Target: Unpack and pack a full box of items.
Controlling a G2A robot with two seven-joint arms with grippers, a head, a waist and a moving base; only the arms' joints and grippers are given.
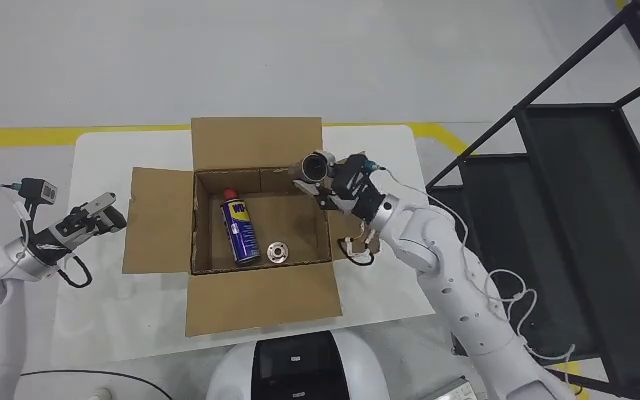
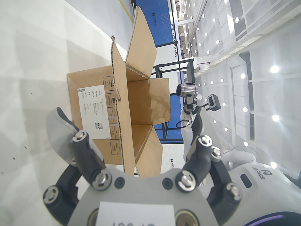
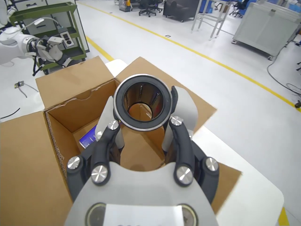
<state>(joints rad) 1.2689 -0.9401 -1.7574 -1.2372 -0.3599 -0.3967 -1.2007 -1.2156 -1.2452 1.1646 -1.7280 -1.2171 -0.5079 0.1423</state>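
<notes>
Right gripper point(image 3: 143, 105): jaws clamped on a steel bearing sleeve point(image 1: 316, 166), held above the far right corner of the open box point(image 1: 262, 181). A spray can point(image 1: 238, 230) and a flanged ring point(image 1: 277, 250) lie on the box bottom. Left gripper point(image 1: 108, 214): jaws spread, empty, well left of the box. The step is probably packing. The next move would lower the sleeve into the box and set it down beside the flanged ring.

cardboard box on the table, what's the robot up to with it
The right gripper is shut on a metal cylinder, holding it above the far right corner of the open cardboard box. A blue spray can and a small metal flange lie on the box floor. The left gripper sits open over the table, off to the box's side, holding nothing.
</notes>
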